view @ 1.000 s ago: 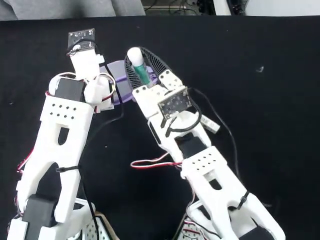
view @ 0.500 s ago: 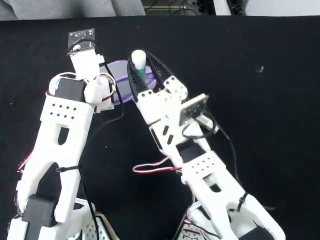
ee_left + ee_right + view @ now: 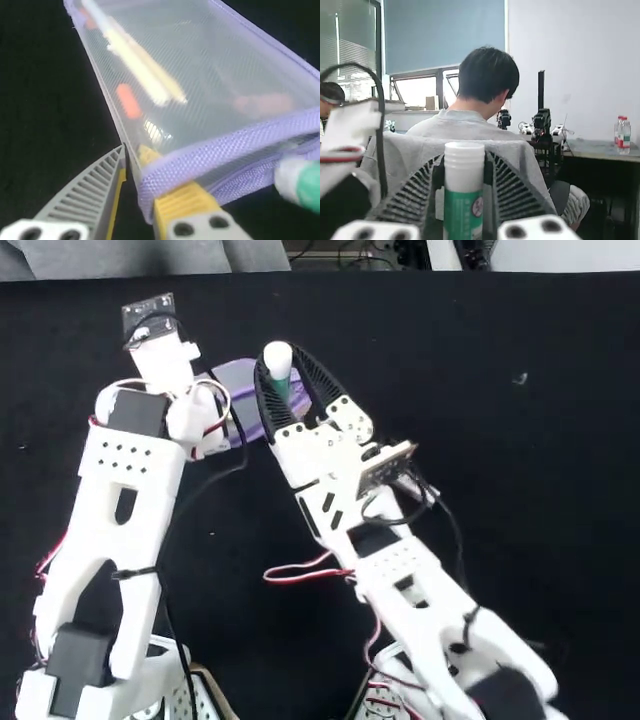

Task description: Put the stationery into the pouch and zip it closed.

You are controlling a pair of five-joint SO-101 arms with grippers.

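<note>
Carefully, left gripper pinching the pouch, we should angle the glue stick, clamped in our right gripper, inside.

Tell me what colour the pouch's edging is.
The pouch has purple edging around a clear body; the left wrist view shows it best.

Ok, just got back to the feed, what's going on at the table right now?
The left tool is pinching the edge of the purple mesh pouch, which already has some stationery inside. The right tool holds a glue stick upright, close beside the pouch's edge but not yet in it. Zipping is not yet done.
</note>
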